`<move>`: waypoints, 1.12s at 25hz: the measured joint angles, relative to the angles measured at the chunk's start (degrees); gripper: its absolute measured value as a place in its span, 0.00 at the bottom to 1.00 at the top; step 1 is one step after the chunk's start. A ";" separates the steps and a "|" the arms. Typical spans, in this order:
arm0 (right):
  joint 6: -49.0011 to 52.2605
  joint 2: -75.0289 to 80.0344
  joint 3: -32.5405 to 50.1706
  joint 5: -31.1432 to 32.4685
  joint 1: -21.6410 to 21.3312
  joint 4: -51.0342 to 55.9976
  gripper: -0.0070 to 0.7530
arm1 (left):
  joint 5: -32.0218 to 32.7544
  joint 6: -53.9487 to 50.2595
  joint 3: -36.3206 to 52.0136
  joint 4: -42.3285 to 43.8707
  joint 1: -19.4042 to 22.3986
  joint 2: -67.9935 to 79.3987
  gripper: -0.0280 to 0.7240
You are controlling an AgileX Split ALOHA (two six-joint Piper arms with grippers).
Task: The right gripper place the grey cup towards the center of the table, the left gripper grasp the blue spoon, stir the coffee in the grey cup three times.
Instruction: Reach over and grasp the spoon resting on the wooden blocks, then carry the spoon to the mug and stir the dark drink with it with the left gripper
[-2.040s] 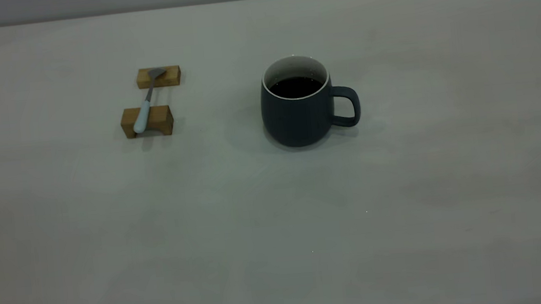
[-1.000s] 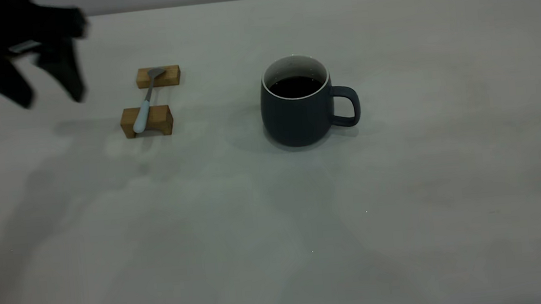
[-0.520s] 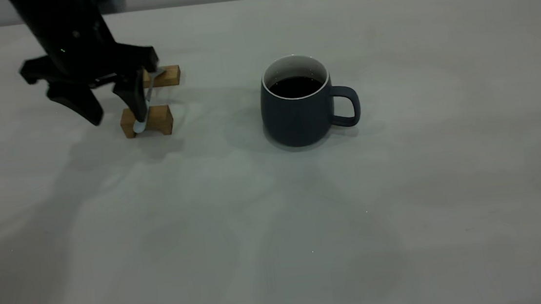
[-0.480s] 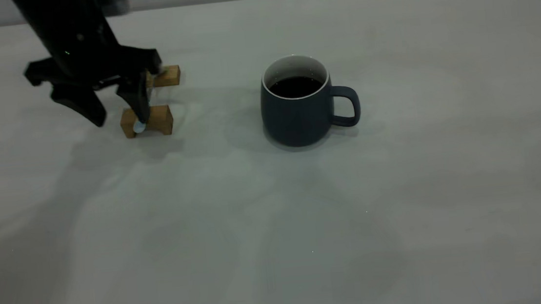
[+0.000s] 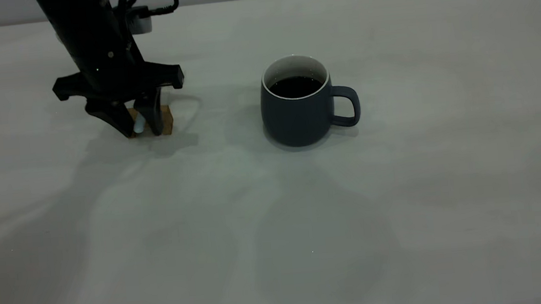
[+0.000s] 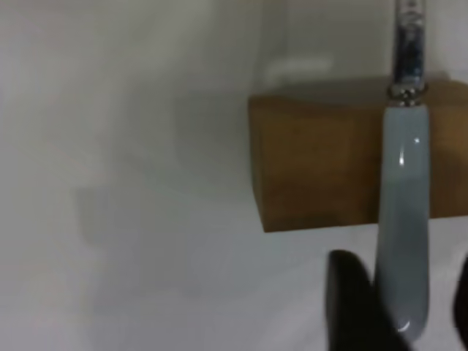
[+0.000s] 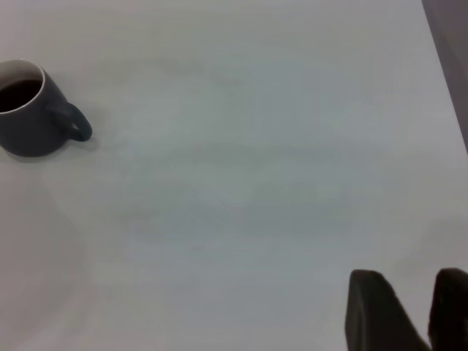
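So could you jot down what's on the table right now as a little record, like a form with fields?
table: pale grey-white top
grey cup: upright near the middle, handle toward the right arm's side
coffee: dark liquid inside the cup
blue spoon: lying across a wooden block, handle end between the fingers
wooden block: under the spoon handle
left gripper: lowered over the spoon, fingers either side of the handle, not closed
right gripper: off to the side, away from the cup
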 joint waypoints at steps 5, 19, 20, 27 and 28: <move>0.07 0.00 0.00 0.00 0.00 0.00 0.31 | 0.28 -0.64 -0.45 0.61 0.00 -0.08 0.27; 0.07 0.00 0.00 0.00 0.00 0.00 0.32 | 36.31 -36.56 -21.47 -28.89 0.00 -8.42 0.27; 0.07 0.00 0.00 0.00 0.00 0.00 0.32 | 36.31 -39.29 -21.69 -32.58 0.00 -8.42 0.27; 0.06 0.00 0.00 0.00 0.00 0.00 0.32 | 36.31 -53.02 -21.91 -53.10 -0.36 -6.65 0.27; 0.06 0.00 0.00 0.00 0.00 0.00 0.32 | 36.31 -53.57 -21.97 -55.11 -0.66 -5.89 0.27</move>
